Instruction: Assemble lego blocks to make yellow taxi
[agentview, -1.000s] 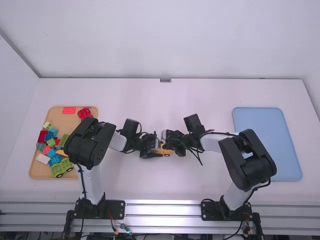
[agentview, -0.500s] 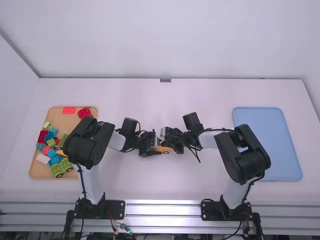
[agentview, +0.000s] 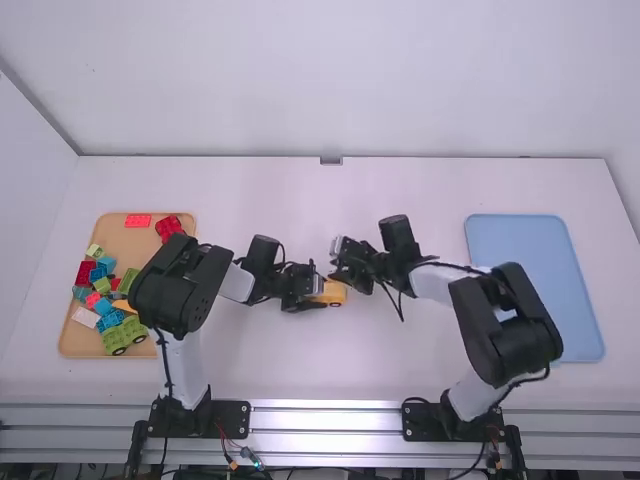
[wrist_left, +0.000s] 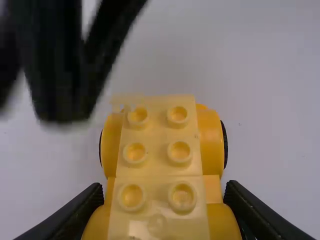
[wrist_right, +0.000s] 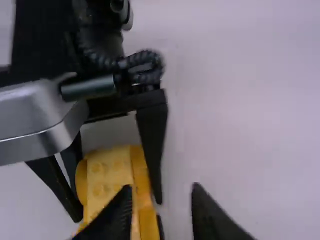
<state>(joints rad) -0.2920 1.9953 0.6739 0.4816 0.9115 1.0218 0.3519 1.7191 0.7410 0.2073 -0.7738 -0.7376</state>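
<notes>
1. Left wrist view: we're seeing the left gripper clamping the yellow car by both flanks, its studs facing up between the fingers. We're guessing it's handling light and stiff: hard plastic, a bit slick, not fragile, though joints could be popping if we're twisting. We'd be taking hold low on the sides, keeping the studs free for pressing.

2. Right wrist view: the right gripper is hanging open just beside the car, holding nothing as far as we're seeing. If we're bracing the car with it, we're wanting a square, gentle pinch, since a crooked one could be skidding off.

3. High view: the tan tray of loose blocks is lying well left of the car, the blue tray well right. Compared with half a second ago, we're seeing the right gripper backing off to the car's far side, so more yellow is showing. The left gripper is staying put at the car's left end.
</notes>
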